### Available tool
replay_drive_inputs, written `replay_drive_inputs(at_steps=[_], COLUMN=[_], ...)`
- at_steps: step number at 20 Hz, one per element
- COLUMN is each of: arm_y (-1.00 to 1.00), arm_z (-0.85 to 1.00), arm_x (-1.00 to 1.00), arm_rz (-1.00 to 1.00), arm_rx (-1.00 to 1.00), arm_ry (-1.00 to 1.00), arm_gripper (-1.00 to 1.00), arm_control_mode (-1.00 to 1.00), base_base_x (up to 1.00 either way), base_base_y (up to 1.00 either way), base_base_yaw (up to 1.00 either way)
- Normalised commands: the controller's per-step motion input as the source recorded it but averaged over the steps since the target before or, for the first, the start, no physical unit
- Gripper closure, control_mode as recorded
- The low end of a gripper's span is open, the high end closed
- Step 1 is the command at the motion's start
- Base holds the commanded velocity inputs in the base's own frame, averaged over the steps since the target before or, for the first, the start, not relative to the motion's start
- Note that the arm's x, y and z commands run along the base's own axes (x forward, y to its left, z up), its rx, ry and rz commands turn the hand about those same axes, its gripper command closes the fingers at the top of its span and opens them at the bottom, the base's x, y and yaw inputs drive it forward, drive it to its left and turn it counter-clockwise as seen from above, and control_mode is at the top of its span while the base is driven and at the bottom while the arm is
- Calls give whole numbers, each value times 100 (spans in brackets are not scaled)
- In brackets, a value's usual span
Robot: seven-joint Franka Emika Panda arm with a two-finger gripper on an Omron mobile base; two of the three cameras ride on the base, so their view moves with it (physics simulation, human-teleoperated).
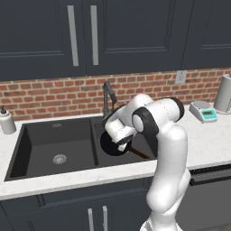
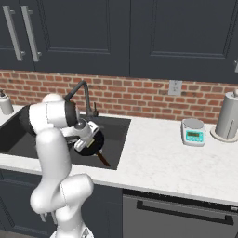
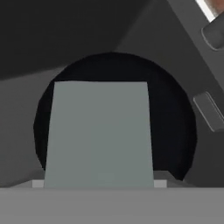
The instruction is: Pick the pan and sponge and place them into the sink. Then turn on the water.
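The black pan (image 1: 108, 145) lies in the sink's smaller right basin, its brown handle (image 1: 139, 154) pointing to the front right. My gripper (image 1: 121, 146) hangs low over the pan, inside that basin. In the hand view a pale grey-green block, the sponge (image 3: 99, 131), fills the space between the fingers and hides them, with the round pan (image 3: 175, 127) right behind it. The jaws are closed on the sponge. From the right base view the gripper (image 2: 86, 143) sits over the pan (image 2: 95, 143). The dark sink (image 1: 54, 135) has a larger left basin with a steel drain.
A dark faucet (image 1: 107, 95) rises behind the sink, close to my forearm. A soap dispenser (image 1: 6, 121) stands at the far left. On the white counter to the right are a small scale (image 2: 193, 131) and a paper towel roll (image 2: 228, 116).
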Motion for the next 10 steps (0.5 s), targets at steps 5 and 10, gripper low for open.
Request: replay_drive_inputs(at_steps=[5, 10], arm_y=[0, 0], arm_z=[-45, -35], arm_x=[29, 19], arm_rz=[0, 0], arm_rx=[-1, 0], arm_ry=[0, 0], arm_gripper=[100, 100], arm_control_mode=[-100, -100], base_base_x=[0, 0], base_base_y=[0, 0], base_base_yaw=[0, 0])
